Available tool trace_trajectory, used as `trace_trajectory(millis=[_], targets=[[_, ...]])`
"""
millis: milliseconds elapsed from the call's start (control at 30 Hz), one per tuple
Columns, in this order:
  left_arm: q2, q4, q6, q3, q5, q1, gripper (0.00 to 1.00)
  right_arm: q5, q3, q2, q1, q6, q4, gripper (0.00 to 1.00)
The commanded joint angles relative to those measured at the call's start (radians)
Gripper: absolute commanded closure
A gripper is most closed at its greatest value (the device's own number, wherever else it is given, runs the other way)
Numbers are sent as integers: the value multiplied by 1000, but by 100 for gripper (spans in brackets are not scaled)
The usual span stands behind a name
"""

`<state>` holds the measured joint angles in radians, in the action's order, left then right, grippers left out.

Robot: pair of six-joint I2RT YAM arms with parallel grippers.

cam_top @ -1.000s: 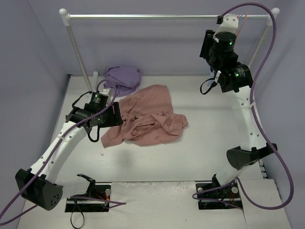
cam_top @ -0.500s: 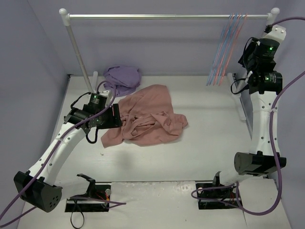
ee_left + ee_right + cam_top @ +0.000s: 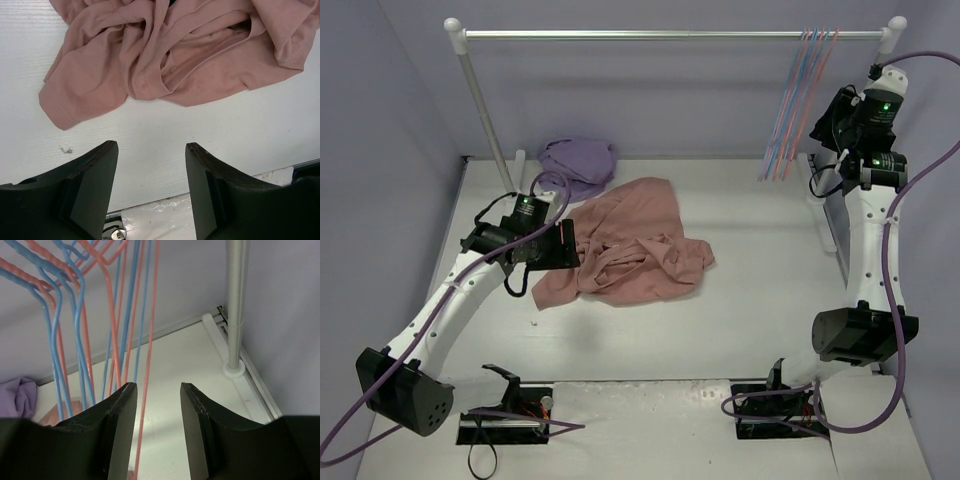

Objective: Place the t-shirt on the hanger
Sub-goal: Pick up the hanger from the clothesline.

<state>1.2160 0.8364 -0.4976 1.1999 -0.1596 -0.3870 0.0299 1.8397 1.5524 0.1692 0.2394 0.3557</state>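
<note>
Hovers beside the crumpled t-shirt, left gripper half open — right gripper parted, one pink hanger wire between, unpinched.

Take the t-shirt as your marker: it lies on the table, left of the middle. Just behind it and to its left you have the smaller garment. The left gripper sits at the t-shirt's left edge, fingers apart and clear of the cloth. Well behind the t-shirt, the rail runs across from left to right. Far right of the t-shirt and behind it, the hangers hang from that rail. The right gripper is just beyond them, with one wire showing in the gap between its parted fingers.
</note>
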Motion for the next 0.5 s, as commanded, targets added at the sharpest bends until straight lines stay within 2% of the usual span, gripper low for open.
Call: trace_trajectory(millis=[0,467], targets=[[2,-8,18,58,-11,2,44,39,7,-26,-2,20,-122,59],[39,-11,16,78,-18,2,44,131,10,15,-7,14,-173,58]])
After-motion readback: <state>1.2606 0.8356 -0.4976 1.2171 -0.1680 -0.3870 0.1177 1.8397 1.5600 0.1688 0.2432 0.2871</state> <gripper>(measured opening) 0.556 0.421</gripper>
